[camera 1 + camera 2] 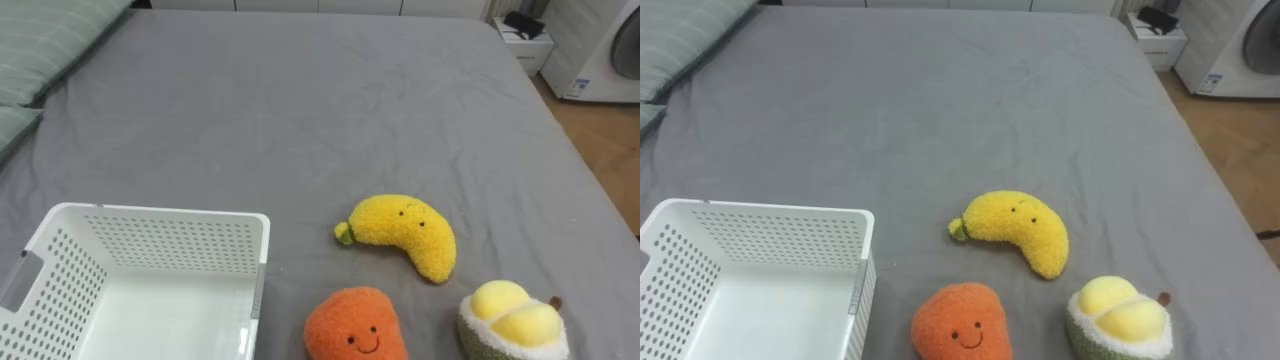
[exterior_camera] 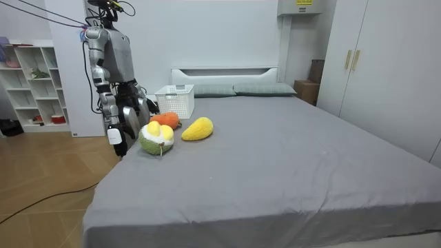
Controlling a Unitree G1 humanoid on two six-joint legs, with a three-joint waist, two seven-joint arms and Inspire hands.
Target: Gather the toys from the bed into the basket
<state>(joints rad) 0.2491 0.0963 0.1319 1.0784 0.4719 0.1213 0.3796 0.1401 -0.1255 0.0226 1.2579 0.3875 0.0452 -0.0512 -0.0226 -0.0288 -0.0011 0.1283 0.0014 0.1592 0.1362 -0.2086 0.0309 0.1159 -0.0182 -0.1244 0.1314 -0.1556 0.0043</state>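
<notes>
Toys banana (image 1: 405,235), orange (image 1: 355,325) and durian (image 1: 513,320) lie on the bed (image 1: 300,100), just ahead of your hands. The basket (image 1: 160,245) holds none, so you're at the first pick. I can't tell the state of the left hand (image 2: 147,105) or the right hand (image 2: 118,139). Next: reach with the right for the durian, nearest it.

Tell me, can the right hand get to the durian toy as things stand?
Probably yes. The durian toy lies by the near edge of the bed, close to the right hand hanging beside it, with nothing between; the orange toy sits clear to its left.
</notes>
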